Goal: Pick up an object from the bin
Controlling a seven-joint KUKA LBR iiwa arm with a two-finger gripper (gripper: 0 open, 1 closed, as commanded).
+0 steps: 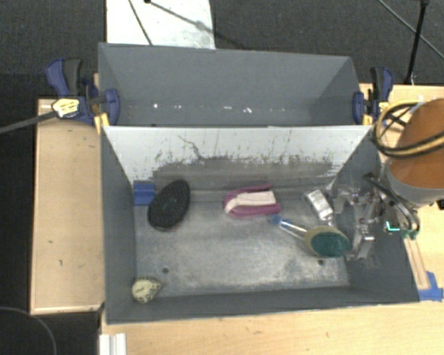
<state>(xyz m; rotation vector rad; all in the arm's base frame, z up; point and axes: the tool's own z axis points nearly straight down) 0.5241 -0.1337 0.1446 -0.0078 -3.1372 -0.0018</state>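
The tool [361, 231] stands low at the right end of the bin [229, 261], close to the sloping right wall. Whether it is wide or narrow cannot be determined. The round dark-green head of a pale-handled brush-like item [327, 242] lies just beside it on the floor. Its long axis runs from the head, nearest the tool, up-left to the handle tip.

Probable faults:
- An off-centre grip on the head lets the item pivot out.
- The tool strikes the wall or the crumpled silver piece [318, 202] nearby.
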